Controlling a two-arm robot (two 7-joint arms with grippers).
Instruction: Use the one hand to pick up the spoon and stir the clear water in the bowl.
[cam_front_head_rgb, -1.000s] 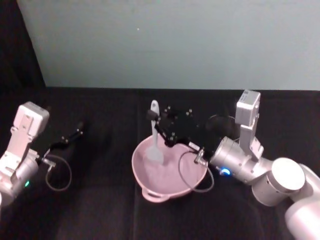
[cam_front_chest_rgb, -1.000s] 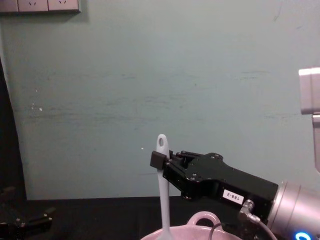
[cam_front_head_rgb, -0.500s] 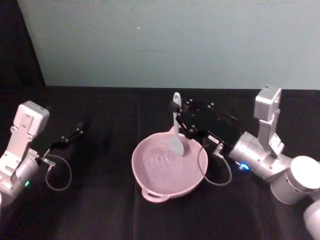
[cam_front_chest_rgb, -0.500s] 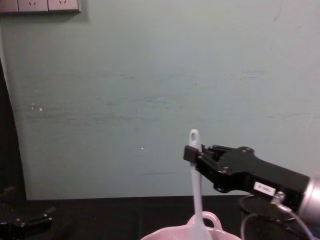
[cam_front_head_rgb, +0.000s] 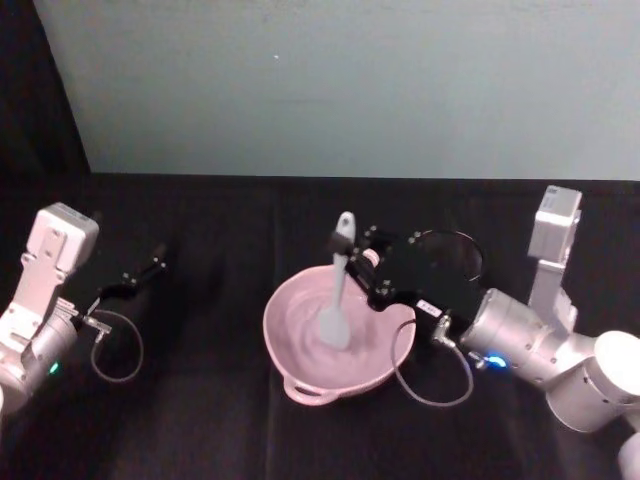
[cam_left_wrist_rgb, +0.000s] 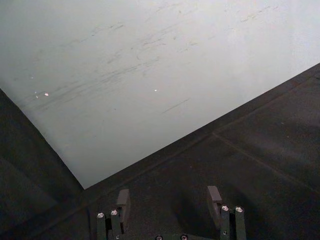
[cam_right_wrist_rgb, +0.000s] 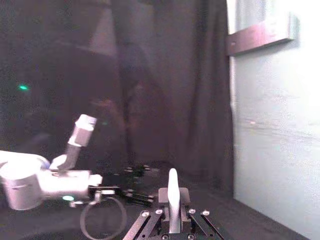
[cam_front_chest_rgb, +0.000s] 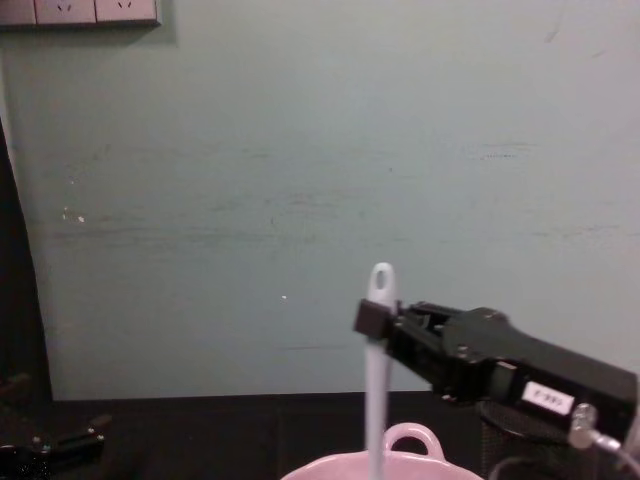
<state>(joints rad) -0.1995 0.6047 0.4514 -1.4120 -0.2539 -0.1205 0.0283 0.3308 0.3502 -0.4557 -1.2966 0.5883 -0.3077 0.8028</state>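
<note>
The right gripper (cam_front_chest_rgb: 372, 320) is closed on the handle of the white spoon (cam_front_head_rgb: 335, 320), whose flat head stands in the pink bowl (cam_front_head_rgb: 285, 350). The gripper's white label (cam_front_chest_rgb: 546, 398) carries dark print, too small to read. The left gripper (cam_left_wrist_rgb: 169, 202) rests at the left, fingers apart.

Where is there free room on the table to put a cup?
Free: the table between the left gripper and the bowl, and in front of the bowl. Crowded: right of the bowl, with the right gripper, cable and mesh cup.
</note>
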